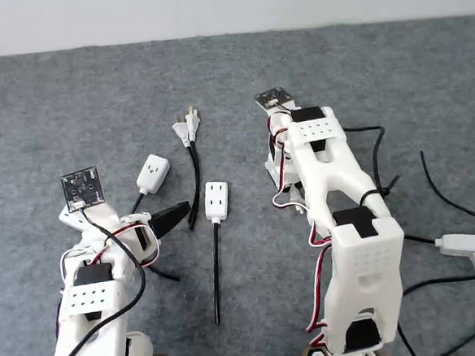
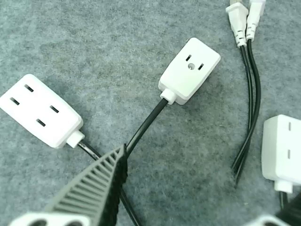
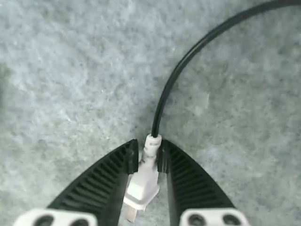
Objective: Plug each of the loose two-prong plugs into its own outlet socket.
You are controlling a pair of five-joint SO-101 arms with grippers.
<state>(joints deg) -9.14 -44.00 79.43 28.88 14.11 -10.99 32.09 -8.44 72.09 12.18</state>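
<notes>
R claw pinches a white two-prong plug at mid desk. L claw spread, front-left, beside an outlet socket; two loose plugs lie twd far edge.

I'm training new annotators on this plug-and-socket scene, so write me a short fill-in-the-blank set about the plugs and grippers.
1. The right gripper is shut on a white ___.
2. That thing's cord is ___.
3. ___ loose plugs lie side by side.
4. The left gripper is ___, holding nothing.
Missing: plug; black; two; open.
</notes>
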